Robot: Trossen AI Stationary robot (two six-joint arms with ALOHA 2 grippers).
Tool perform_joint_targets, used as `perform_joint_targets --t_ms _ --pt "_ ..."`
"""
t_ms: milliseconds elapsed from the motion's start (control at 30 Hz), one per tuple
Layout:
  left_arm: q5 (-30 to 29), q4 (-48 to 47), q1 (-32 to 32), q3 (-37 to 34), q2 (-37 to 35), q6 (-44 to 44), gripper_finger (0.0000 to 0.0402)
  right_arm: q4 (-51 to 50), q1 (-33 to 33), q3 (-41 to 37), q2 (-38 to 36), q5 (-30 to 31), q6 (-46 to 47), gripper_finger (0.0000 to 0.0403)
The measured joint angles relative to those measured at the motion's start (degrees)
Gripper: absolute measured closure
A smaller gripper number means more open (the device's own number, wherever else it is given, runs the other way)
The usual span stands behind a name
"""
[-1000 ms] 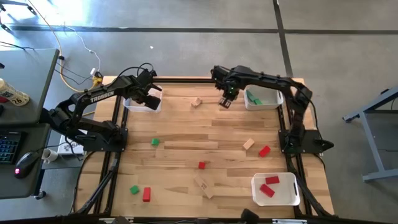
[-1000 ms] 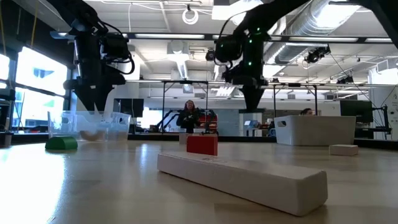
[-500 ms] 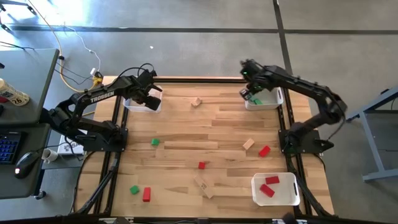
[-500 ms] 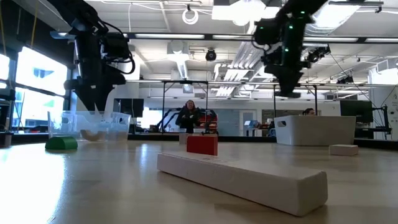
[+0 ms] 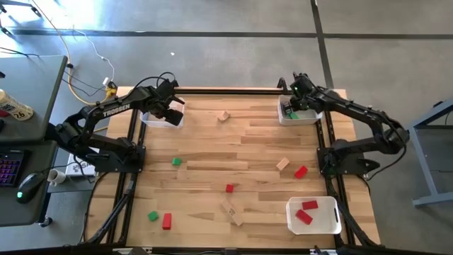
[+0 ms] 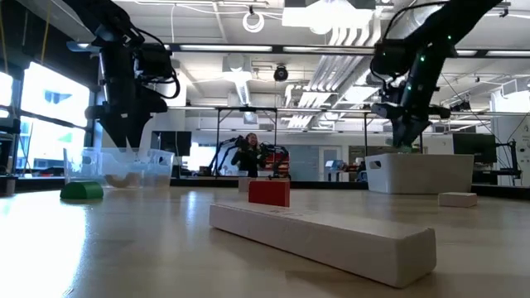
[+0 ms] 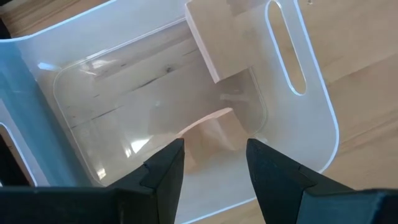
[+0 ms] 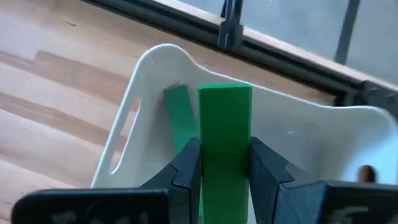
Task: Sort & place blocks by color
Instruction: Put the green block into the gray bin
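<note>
Right end effector [image 8: 221, 165] is pinching a green bar [image 8: 224, 134] upright between its fingers, hovering over the white bin [image 5: 299, 113] at the bench's far right corner. Directly under it in that bin lies another green block [image 8: 180, 118].

Left end effector [image 7: 211, 158] has its fingers spread with nothing between them, hanging over the clear bin [image 7: 311, 134] at the far left corner. Below it, inside that bin, are tan blocks [image 7: 221, 37], one leaning against the wall and one flat near the fingertips.

Further out from both, loose on the bench [image 5: 212, 142]: a tan block [image 5: 224, 116] between the two far bins, a green cube [image 5: 176, 162], a tan block [image 5: 282, 164] just beside a red block [image 5: 301, 171], a small red cube [image 5: 229, 188], a tan bar [image 5: 232, 211], and a green block [image 5: 152, 215] next to a red bar [image 5: 167, 221]. The near-right white bin [image 5: 333, 225] holds two red blocks [image 5: 306, 211].

In the low view, a person is visible in the room behind the bench.
</note>
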Motion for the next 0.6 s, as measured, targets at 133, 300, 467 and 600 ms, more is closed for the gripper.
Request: perform_joint_targets --t_ms 133,300,467,600 --pt "0.02 0.01 0.00 0.00 0.00 0.00 0.0241 2.23 -1.50 -3.20 0.00 -2.39 2.28 0.0332" --pt "0.02 -0.09 0.00 0.13 0.00 0.02 0.0241 1.91 -2.70 -5.29 0.00 -3.16 2.40 0.0332" --pt "0.02 -0.13 0.00 3.28 0.02 -0.02 0.0241 2.00 -4.19 -6.01 0.00 -3.22 4.32 0.0332" --pt "0.02 -0.02 -0.41 6.69 0.02 -0.63 0.0241 2.23 -5.21 -6.01 0.00 -3.71 4.80 0.0330"
